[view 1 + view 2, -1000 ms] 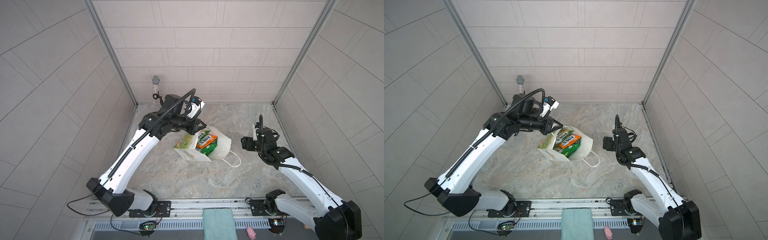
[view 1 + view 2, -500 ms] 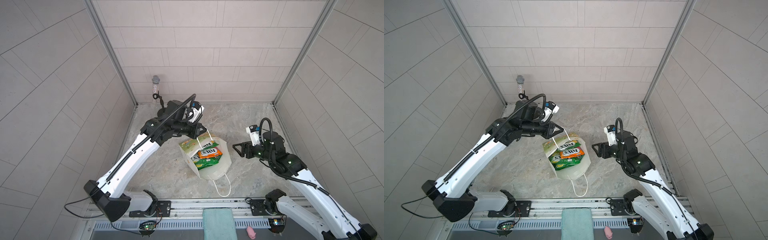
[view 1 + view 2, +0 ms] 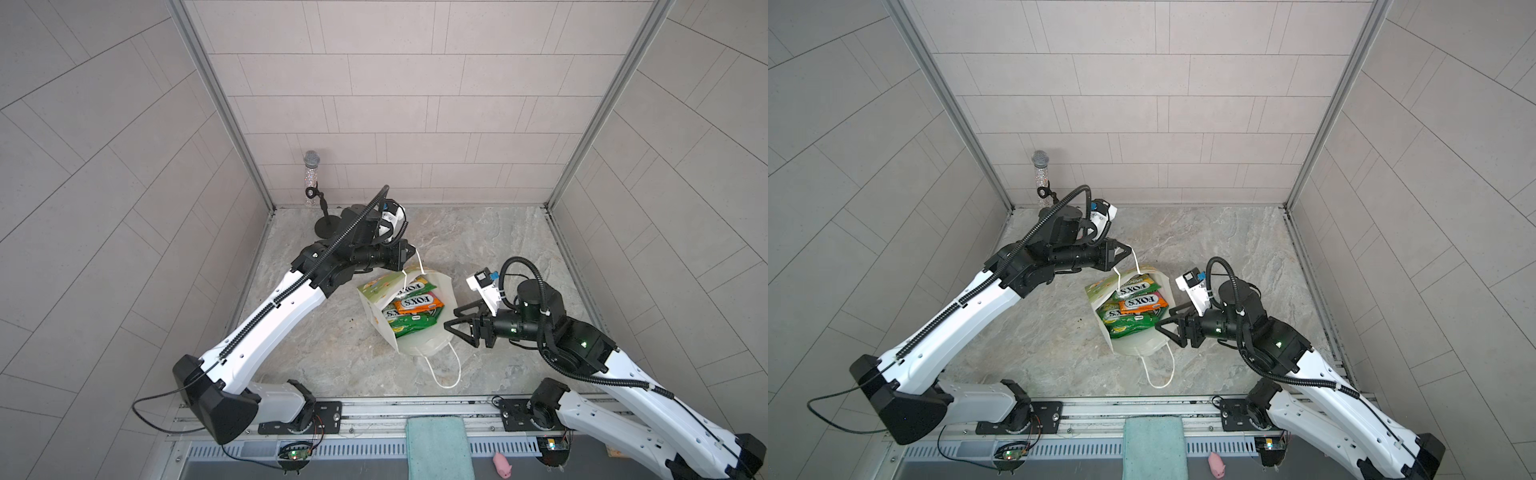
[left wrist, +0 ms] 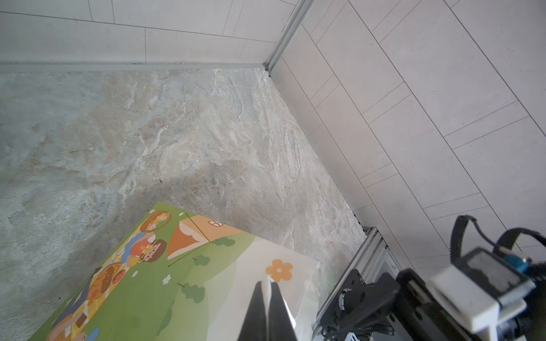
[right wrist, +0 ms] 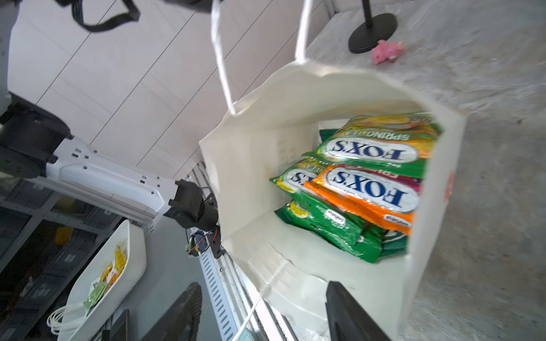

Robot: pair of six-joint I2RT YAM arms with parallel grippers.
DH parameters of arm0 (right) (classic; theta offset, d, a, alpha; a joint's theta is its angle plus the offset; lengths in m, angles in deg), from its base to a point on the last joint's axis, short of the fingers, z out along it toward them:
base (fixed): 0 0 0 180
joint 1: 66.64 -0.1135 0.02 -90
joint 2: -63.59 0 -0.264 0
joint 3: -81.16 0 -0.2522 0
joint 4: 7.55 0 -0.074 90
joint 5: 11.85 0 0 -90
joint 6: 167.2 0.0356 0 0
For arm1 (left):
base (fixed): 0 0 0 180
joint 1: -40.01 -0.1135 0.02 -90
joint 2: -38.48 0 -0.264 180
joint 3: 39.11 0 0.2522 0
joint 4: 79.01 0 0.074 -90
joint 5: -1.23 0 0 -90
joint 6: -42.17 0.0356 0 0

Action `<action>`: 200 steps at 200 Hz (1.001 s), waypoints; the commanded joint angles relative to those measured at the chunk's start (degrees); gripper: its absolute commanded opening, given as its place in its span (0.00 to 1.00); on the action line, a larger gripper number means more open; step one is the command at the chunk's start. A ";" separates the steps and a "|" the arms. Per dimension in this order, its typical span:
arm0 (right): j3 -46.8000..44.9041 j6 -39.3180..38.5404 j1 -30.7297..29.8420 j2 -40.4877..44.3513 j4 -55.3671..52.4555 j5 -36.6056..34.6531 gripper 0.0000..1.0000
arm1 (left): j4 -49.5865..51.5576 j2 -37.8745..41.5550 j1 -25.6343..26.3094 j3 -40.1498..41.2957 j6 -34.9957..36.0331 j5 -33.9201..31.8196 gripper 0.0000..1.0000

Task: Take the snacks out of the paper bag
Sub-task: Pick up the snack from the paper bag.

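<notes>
Progress looks close to nil: no packet lies on the table (image 3: 332, 365), and all the snacks (image 3: 413, 309) in view sit inside the paper bag (image 3: 422, 349), so by my reading the whole unloading is left to do.

Nearest, on the front rail (image 3: 374, 409), hangs 1 teal cloth (image 3: 438, 446), and just beside it lies 1 pink pig toy (image 3: 502, 464). Next comes the bag's loose cord handle (image 3: 451, 372), slack on the table. The bag leans over with its mouth turned towards the right gripper (image 5: 261, 285), whose jaws stand well apart at the bag's lip and hold nothing.

Inside the bag I count 1 orange-red FOX'S packet (image 5: 366, 196) on top of the pile. At least 3 yellow-green FOX'S packets (image 5: 369, 147) lie around and under it (a darker green edge at the bottom may be a 5th packet, but too little shows to say).

Beyond the bag, the left gripper (image 3: 1126, 252) is pinched tight on the 2nd cord handle (image 3: 1136, 262), which draws it taut and props the mouth open. Farthest back, 1 microphone stand (image 3: 320, 208) stands in the corner. In the right wrist view a 2nd pink pig (image 5: 387, 51) lies beside its base.
</notes>
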State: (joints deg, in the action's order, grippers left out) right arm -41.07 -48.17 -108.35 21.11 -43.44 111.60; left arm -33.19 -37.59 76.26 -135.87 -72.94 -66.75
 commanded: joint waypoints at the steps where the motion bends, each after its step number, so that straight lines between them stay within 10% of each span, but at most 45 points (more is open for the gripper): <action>1: -1.69 0.59 -3.06 -2.77 3.32 -4.02 0.65 | -2.91 1.35 0.15 0.57 -1.35 -1.71 0.00; 153: 0.70 -4.45 -2.32 -19.49 -0.85 -39.73 0.63 | -10.87 4.27 1.14 7.15 -7.35 -4.25 0.00; 200: 0.92 0.89 -1.40 -16.08 3.09 -30.19 0.63 | -14.42 3.75 2.53 9.38 -8.92 -7.89 0.00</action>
State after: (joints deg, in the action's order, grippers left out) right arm -40.83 -50.94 -109.68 1.85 -43.12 76.68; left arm -43.88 -34.20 78.25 -127.10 -80.65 -71.53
